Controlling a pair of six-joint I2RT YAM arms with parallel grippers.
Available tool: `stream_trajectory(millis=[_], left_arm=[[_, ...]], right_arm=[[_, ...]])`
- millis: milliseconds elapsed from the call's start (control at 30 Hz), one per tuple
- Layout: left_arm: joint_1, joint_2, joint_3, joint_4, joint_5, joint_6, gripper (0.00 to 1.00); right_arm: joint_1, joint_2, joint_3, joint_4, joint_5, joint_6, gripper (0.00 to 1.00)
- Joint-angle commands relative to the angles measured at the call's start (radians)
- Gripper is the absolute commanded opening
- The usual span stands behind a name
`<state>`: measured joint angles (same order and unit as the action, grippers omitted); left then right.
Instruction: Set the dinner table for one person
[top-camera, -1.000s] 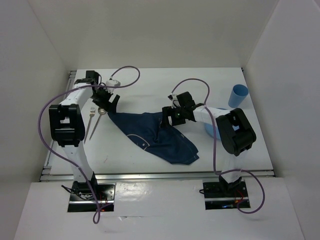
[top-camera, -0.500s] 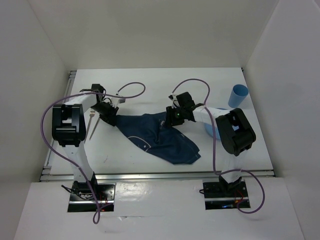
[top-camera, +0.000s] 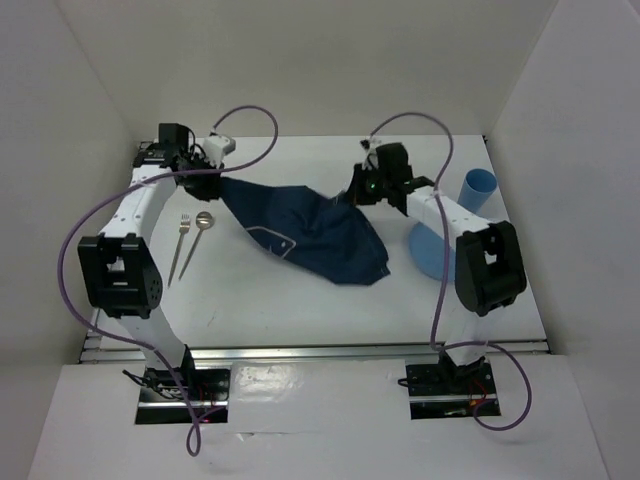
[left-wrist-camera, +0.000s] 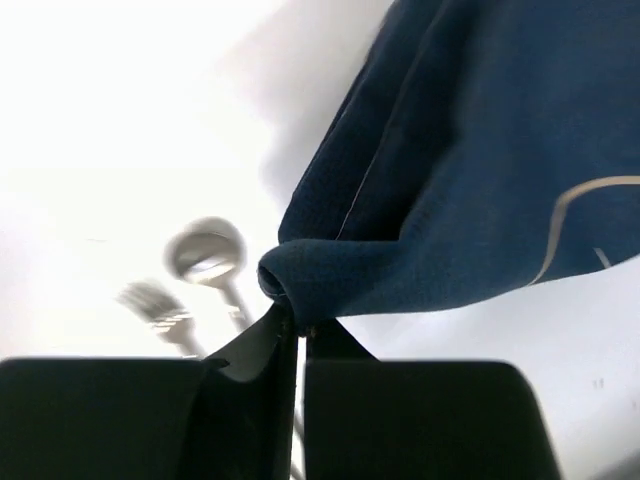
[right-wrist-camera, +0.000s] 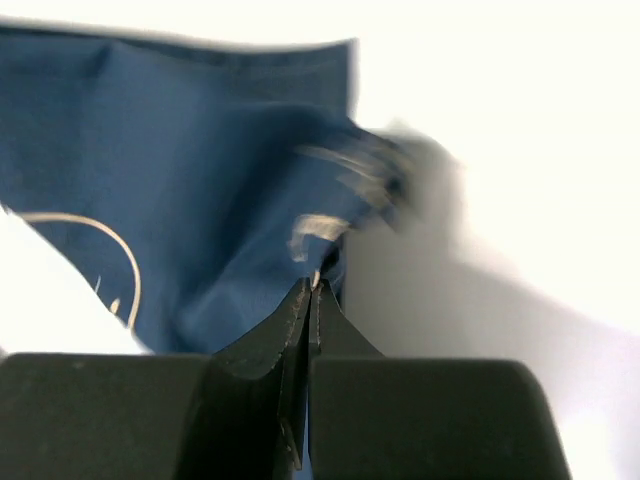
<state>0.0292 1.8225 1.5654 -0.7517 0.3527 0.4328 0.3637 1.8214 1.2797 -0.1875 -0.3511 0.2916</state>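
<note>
The left gripper (top-camera: 205, 178) is pinched shut on a corner of the navy placemat (top-camera: 310, 225) and the right gripper on a bunched part of its edge, over the middle of the dinner table (top-camera: 300, 300), the rest draping toward the near side.

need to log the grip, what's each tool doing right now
left tool: closed, holding a corner of the blue cloth
right tool: closed, holding another edge of the blue cloth

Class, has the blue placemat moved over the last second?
Yes. The placemat has shifted toward the far edge of the table: its top now sits level with the cup.
</note>
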Motion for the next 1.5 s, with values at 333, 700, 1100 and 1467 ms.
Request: stream_trajectory(millis=[333, 700, 1100, 1467], left_arm=[[-0.083, -0.319, -0.283, 0.077, -0.083, -0.043, 0.0], [-0.121, -0.319, -0.508, 0.137, -0.133, -0.025, 0.0], [-0.121, -0.31, -0.496, 0.127, -0.143, -0.034, 0.0], [-0.121, -0.319, -0.496, 0.107, -0.161, -0.034, 0.0]], right_arm=[[-0.028, -0.52, -0.297, -0.024, 0.106, 0.12, 0.04], [-0.014, -0.616, -0.347, -0.333, 0.437, 0.281, 1.0], [-0.085, 0.082, 0.102, -0.251, 0.166, -0.032, 0.84], [-0.085, 0.181, 0.08, -0.15, 0.119, -0.043, 0.37]])
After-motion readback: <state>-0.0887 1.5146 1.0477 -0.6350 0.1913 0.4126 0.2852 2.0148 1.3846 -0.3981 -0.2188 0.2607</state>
